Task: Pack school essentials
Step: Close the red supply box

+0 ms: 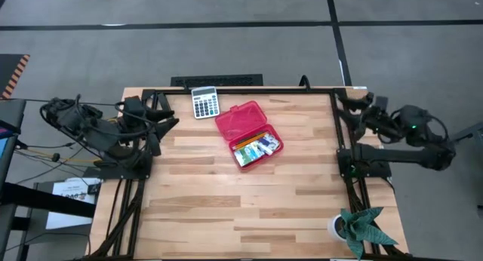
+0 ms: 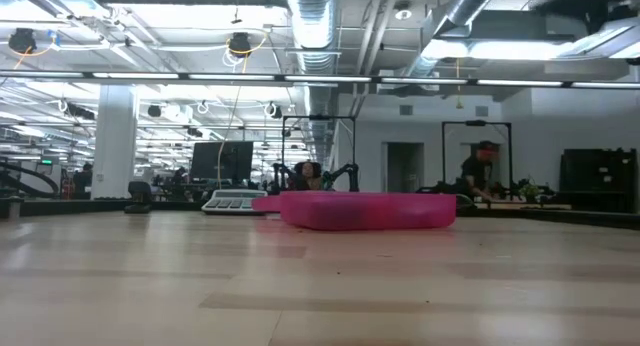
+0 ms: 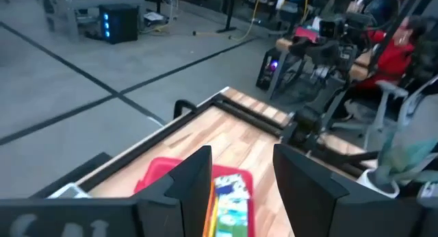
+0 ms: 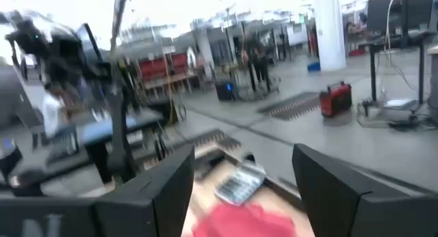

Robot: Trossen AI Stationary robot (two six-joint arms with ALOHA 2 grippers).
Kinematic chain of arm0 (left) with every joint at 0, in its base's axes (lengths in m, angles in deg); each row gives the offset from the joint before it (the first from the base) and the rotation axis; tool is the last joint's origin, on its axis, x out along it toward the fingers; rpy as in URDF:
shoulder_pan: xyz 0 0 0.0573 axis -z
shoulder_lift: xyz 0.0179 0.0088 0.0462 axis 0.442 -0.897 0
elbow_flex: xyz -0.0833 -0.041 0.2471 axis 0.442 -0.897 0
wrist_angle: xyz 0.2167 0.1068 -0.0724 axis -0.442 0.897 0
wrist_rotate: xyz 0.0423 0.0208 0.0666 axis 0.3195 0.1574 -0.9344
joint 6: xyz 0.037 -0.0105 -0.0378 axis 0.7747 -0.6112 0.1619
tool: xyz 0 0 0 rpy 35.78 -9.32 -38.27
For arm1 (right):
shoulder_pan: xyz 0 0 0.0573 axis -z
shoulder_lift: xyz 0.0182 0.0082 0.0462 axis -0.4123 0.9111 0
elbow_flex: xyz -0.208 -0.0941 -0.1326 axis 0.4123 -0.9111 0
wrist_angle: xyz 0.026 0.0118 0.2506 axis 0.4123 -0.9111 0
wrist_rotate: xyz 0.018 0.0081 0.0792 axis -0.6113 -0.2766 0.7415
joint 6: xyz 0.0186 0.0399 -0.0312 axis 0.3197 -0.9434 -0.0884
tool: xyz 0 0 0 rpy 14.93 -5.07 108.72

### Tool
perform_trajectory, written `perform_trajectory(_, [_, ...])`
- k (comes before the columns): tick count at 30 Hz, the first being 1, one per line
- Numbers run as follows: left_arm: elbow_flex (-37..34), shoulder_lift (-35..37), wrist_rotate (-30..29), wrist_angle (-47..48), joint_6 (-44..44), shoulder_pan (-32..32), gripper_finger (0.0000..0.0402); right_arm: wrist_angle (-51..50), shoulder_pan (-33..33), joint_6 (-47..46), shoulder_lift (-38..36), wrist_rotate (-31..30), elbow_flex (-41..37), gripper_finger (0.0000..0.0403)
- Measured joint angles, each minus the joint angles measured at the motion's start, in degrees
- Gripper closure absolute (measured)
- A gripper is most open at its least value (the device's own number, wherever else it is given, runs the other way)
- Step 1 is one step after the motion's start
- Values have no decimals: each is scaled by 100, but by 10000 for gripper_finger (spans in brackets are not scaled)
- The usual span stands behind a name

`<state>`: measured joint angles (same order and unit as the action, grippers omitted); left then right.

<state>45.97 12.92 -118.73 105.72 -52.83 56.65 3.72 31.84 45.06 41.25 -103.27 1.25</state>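
A red hinged case (image 1: 249,134) lies open near the middle of the table, its lid toward the far edge. In its tray lie thin yellow and orange pencils (image 1: 246,142) and green-and-white packets (image 1: 263,145). The left wrist view shows the packets (image 3: 230,196) too. I cannot make out the scissors or the blue piece. My left gripper (image 1: 169,122) is open, raised at the table's left edge and pointing at the case. My right gripper (image 1: 349,104) is open at the far right corner. Both wrist views show the fingers spread: left gripper (image 3: 243,185), right gripper (image 4: 243,189).
A grey calculator (image 1: 204,102) lies at the far edge, left of the case, and shows in the low view as calculator (image 2: 232,200). A small potted plant (image 1: 361,227) stands at the near right corner. Bare wood stretches between the case and the near edge.
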Motion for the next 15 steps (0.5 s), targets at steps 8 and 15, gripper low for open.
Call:
perform_trajectory(8, [-1042, 421, 329, -1015, 133, -20, 250, -1189, 1, -614, -1070, 157, -818, 148])
perform_trajectory(15, [-4041, 1437, 1372, -4841, 722, -127, 250, 375, -179, -464, -901, 981, -1799, 148])
